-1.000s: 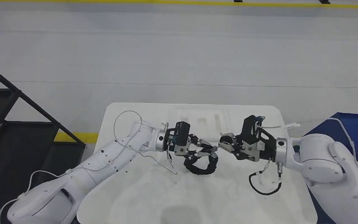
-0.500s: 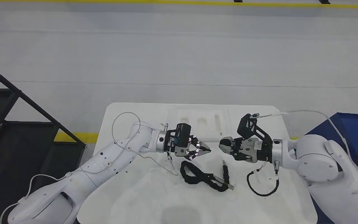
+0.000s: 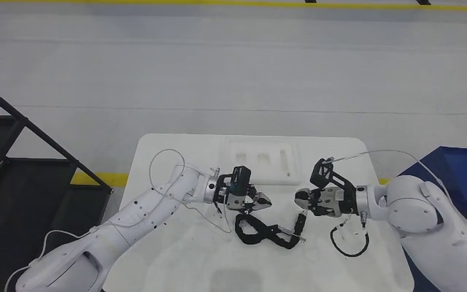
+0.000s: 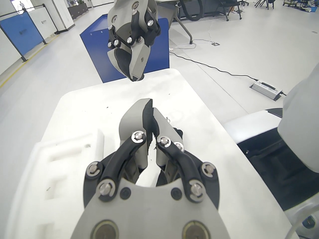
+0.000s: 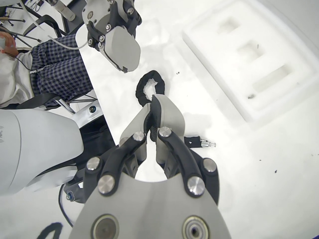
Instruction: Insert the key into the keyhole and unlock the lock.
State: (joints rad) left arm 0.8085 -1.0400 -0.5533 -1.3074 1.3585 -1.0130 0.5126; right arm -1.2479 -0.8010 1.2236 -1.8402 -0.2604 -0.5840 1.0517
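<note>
Found the cable lock (image 3: 257,232) let down from between the arms onto the mid-bench (image 3: 182,248), pin end (image 5: 208,145) free, fingers of left gripper (image 3: 264,201) and right gripper (image 3: 299,198) closed on nothing; unlocking judged done.

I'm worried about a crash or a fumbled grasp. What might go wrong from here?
1. The left gripper and right gripper point at each other above the table with their tips close. If either moves inward, they may collide.
2. The lock lies loose on the table, held by neither. Both grippers are shut, so one coming down may shove it aside rather than grasp it.
</note>
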